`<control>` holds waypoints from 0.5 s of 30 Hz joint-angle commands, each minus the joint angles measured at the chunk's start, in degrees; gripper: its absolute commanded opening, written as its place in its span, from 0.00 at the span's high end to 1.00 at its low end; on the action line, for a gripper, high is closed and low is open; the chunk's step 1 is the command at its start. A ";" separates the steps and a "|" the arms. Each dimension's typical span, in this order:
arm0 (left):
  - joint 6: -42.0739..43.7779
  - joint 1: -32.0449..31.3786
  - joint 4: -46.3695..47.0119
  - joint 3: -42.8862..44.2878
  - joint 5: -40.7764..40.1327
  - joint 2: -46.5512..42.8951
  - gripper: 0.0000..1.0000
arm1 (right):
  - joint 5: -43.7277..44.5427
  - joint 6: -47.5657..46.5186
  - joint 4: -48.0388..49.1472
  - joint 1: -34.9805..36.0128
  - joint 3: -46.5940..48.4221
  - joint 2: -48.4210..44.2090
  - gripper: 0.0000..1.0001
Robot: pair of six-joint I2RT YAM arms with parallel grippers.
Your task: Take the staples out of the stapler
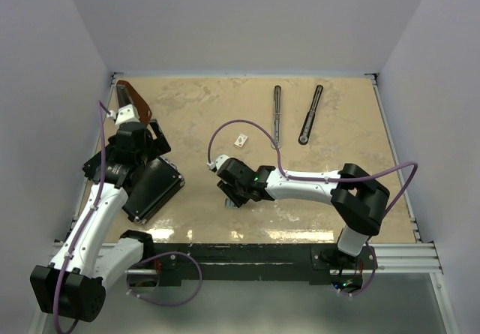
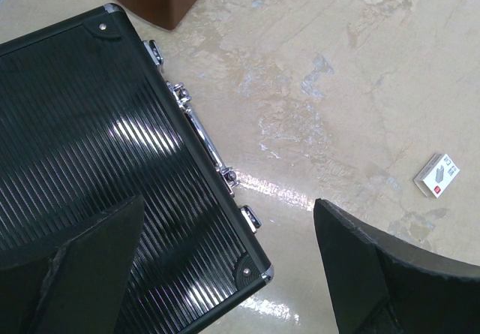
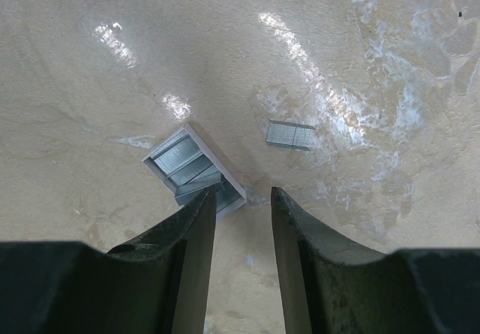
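The stapler lies apart in two slim bars at the far middle of the table: a dark-grey metal bar [image 1: 277, 112] and a black bar with a rounded end [image 1: 311, 114]. A short silvery strip of staples [image 3: 290, 134] lies flat on the table just ahead of my right gripper [image 3: 241, 199], which is open, empty and low over the table [image 1: 229, 195]. A small white tray holding staple strips [image 3: 193, 167] sits by its left finger. My left gripper [image 2: 229, 203] is wide open and empty over the corner of the black case.
A flat ribbed black case [image 2: 97, 146] with metal latches lies at the left [image 1: 154, 188]. A brown wedge-shaped object [image 1: 135, 101] stands at the far left corner. A small white box [image 1: 241, 140] lies mid-table, also in the left wrist view [image 2: 436, 175].
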 commanded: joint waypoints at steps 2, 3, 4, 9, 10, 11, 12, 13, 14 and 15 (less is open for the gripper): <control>0.05 0.24 2.40 0.02 0.02 -0.10 0.00 | -0.13 0.84 1.61 -0.51 0.12 -0.83 0.61; 0.05 0.33 2.40 -0.06 -0.06 -0.10 0.00 | -0.22 0.93 1.78 -0.60 -0.14 -0.92 0.61; 0.05 0.24 2.40 0.02 0.11 -0.02 0.00 | -0.30 1.02 1.79 -0.52 -0.23 -0.92 0.61; 0.05 0.33 2.40 0.02 0.11 -0.02 0.00 | -0.48 1.20 2.05 -0.60 -0.84 -1.00 0.61; 0.05 0.33 2.40 0.02 0.11 -0.02 0.00 | -0.65 1.20 2.14 -0.60 -0.85 -0.92 0.61; 0.05 0.33 2.40 -0.06 0.11 -0.10 0.00 | -0.74 1.20 2.14 -0.69 -0.85 -0.83 0.61; 0.05 0.33 2.40 0.02 0.11 -0.10 0.00 | -0.74 1.28 2.05 -0.60 -0.85 -0.74 0.61; 0.05 0.33 2.40 -0.06 0.03 -0.02 0.00 | -0.83 1.20 2.05 -0.60 -0.93 -0.74 0.61; 0.05 0.33 2.40 -0.07 0.11 -0.02 0.00 | -0.92 1.20 2.05 -0.69 -0.93 -0.74 0.61; 0.05 0.33 2.40 0.02 0.11 -0.02 0.00 | -0.83 1.20 2.14 -0.69 -1.11 -0.83 0.61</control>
